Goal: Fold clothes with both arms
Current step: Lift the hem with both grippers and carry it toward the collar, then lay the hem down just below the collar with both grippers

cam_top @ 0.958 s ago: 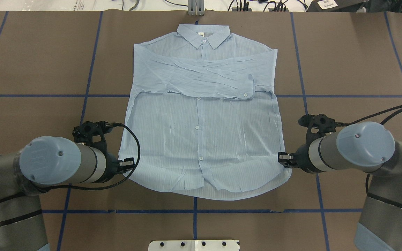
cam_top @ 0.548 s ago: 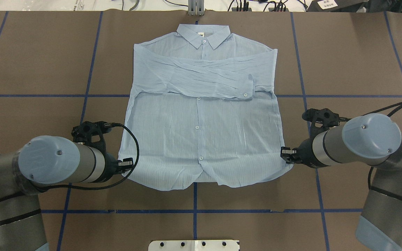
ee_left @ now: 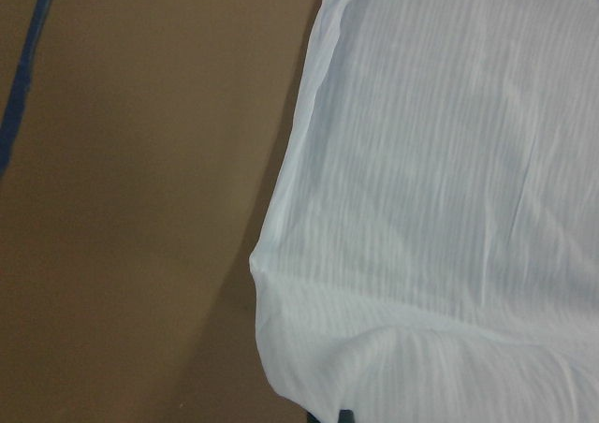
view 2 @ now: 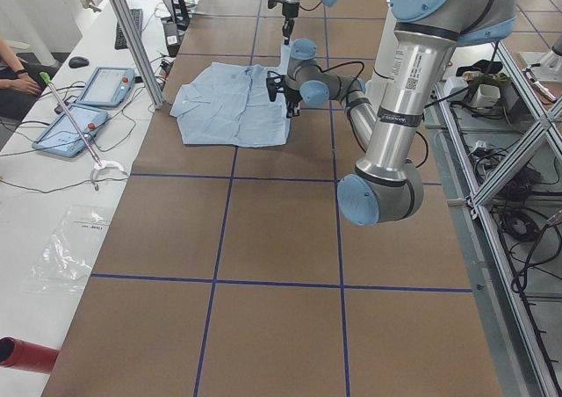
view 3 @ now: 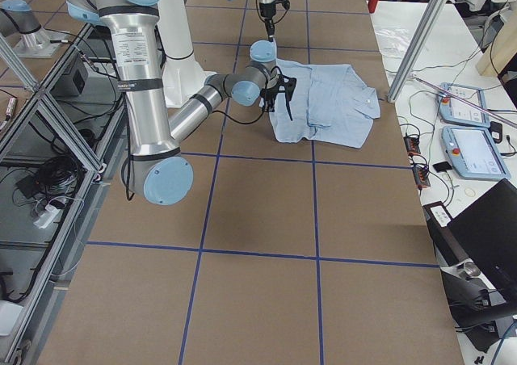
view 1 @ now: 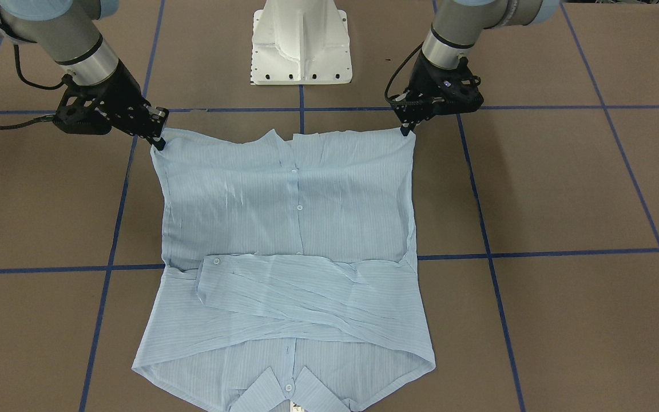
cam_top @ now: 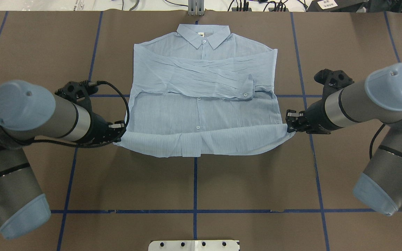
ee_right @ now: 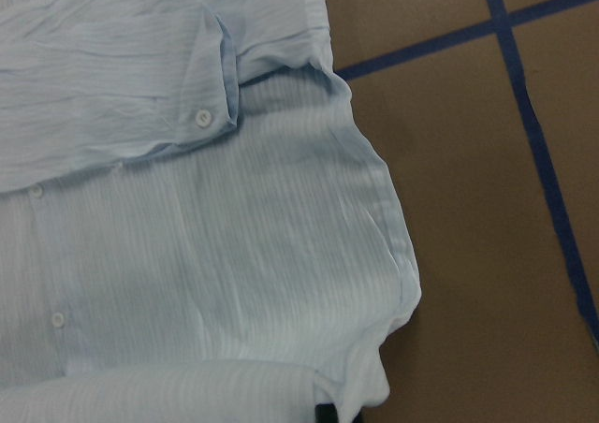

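The pale blue striped shirt (cam_top: 201, 80) lies flat on the brown table, collar at the far side, sleeves crossed over its chest. Its bottom hem is raised off the table and hangs as a folded band (cam_top: 201, 141) over the lower front. My left gripper (cam_top: 117, 127) is shut on the hem's left corner and my right gripper (cam_top: 289, 122) is shut on the right corner. In the front-facing view the shirt (view 1: 295, 223) stretches between the left gripper (view 1: 405, 128) and the right gripper (view 1: 158, 141). Both wrist views show striped cloth (ee_left: 449, 208) (ee_right: 187, 255) right at the fingers.
The white pedestal base (view 1: 301, 43) stands at the near table edge between the arms. Blue tape lines (cam_top: 194, 184) grid the brown surface. A metal post (cam_top: 195, 7) stands beyond the collar. Tablets and cables lie on the side desk (view 2: 83, 107).
Both grippers rose and moved away from the base toward the collar, carrying the hem corners. The shirt's lower part now folds over itself, and bare table shows where the hem lay.
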Controlling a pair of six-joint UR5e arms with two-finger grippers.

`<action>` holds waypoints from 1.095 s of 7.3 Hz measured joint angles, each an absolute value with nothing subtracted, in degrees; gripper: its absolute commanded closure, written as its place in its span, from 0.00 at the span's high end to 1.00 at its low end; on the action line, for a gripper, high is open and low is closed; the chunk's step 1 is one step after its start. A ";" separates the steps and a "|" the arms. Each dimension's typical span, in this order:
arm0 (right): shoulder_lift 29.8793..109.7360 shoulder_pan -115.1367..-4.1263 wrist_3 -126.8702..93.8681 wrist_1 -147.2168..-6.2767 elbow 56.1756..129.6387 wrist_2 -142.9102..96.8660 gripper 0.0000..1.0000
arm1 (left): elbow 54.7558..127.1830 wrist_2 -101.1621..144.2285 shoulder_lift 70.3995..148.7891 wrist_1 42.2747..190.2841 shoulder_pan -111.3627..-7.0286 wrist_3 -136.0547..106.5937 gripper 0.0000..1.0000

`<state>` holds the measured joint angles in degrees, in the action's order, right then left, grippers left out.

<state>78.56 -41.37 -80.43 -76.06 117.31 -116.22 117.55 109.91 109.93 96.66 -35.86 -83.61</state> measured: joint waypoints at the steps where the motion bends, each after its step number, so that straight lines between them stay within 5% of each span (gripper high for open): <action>1: 75.22 -43.75 -80.40 -76.26 114.75 -116.95 0.00 | 113.53 111.63 113.29 97.91 -39.90 -82.47 0.00; 8: 48.62 -58.14 -68.28 -75.71 74.69 -124.03 0.00 | 67.71 116.72 135.98 124.69 -53.92 -81.63 0.00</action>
